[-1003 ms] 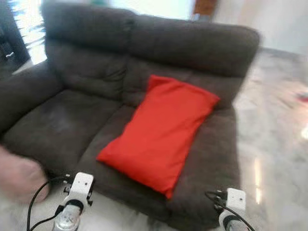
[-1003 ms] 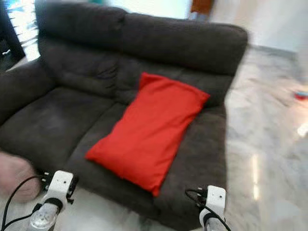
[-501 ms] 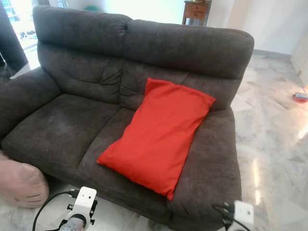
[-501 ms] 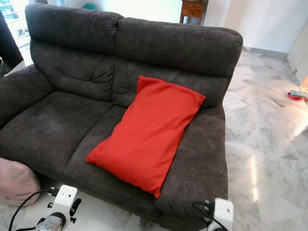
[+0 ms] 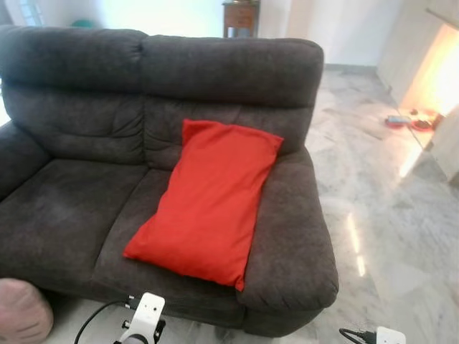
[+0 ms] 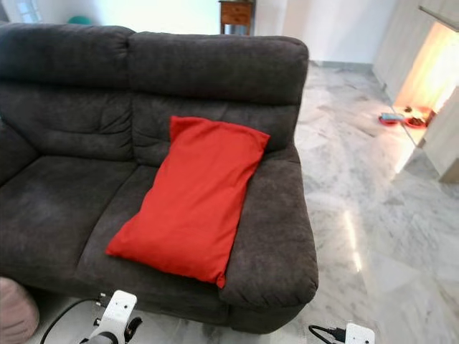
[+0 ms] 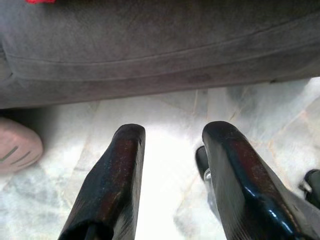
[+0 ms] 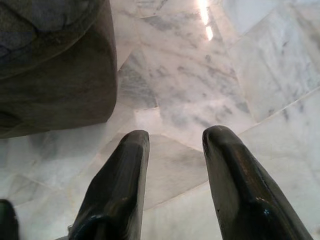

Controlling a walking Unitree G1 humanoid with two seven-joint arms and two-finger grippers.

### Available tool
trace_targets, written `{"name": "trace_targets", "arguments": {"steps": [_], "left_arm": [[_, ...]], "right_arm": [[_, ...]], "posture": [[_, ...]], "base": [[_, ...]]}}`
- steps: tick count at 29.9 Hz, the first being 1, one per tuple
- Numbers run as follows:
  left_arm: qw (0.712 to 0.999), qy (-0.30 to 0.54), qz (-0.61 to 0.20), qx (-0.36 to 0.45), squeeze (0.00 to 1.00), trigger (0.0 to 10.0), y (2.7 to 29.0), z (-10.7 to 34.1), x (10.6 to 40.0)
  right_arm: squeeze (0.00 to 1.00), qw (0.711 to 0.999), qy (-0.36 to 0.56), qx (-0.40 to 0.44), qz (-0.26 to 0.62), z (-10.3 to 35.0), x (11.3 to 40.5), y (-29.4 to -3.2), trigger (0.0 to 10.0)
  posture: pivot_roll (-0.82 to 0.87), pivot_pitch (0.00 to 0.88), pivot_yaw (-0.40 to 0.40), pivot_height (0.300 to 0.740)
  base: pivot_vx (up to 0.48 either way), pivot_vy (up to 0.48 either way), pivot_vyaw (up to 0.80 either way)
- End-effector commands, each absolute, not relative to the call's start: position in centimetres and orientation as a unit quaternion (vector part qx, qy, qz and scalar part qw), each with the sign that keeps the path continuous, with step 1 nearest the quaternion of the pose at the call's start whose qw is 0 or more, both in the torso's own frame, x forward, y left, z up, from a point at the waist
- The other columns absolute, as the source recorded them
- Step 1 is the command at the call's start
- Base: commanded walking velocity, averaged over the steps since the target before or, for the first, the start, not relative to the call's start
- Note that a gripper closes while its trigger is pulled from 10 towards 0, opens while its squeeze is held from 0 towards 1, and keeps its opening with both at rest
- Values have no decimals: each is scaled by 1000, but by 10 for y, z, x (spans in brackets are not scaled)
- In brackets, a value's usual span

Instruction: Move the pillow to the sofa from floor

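Note:
A red pillow (image 5: 204,202) lies tilted on the right seat of the dark grey two-seat sofa (image 5: 72,193), its top edge leaning against the backrest. Both arms hang low in front of the sofa; their white wrist units peek in at the bottom of the head views. My left gripper (image 7: 170,150) is open over the marble floor just before the sofa's front base, holding nothing. My right gripper (image 8: 172,150) is open too, above bare marble beside the sofa's right corner (image 8: 55,75).
A pink rounded object (image 5: 21,319) rests on the floor at the sofa's front left. Glossy marble floor (image 5: 387,236) stretches to the right. Small red items (image 5: 405,122) lie far right by a lit doorway. A wooden cabinet (image 5: 240,16) stands behind the sofa.
The camera has shifted right and back, so the sofa and pillow sit further left in view. Both wrists have dropped lower in the picture. The pillow stays put on the seat.

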State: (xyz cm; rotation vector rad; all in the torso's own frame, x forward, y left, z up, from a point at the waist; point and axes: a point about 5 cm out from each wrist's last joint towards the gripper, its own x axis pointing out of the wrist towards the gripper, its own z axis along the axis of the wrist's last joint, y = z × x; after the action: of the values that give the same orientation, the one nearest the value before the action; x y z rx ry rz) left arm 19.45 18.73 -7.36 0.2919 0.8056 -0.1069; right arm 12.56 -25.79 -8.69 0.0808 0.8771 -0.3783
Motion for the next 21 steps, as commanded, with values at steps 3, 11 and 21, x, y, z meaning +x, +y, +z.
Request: {"name": "trace_targets", "arguments": {"steps": [3,11,21], "left_arm": [[904,400,-40,147,0,10000,198,-73,196],[903,405,3,143,0,10000,210,-74,188],[891,418,-61,166,0,10000,198,-81,179]], "right_arm": [[0,893,416,42,-166,-85,136,-252,10000],[0,891,424,52,-152,-86,141,-247,10000],[0,886,412,58,-204,-85,115,-271,10000]], "posture": [[-86,0,-31,740],[5,0,-51,740],[-133,0,77,740]], "base": [[0,0,0],[0,0,0],[0,0,0]]}}
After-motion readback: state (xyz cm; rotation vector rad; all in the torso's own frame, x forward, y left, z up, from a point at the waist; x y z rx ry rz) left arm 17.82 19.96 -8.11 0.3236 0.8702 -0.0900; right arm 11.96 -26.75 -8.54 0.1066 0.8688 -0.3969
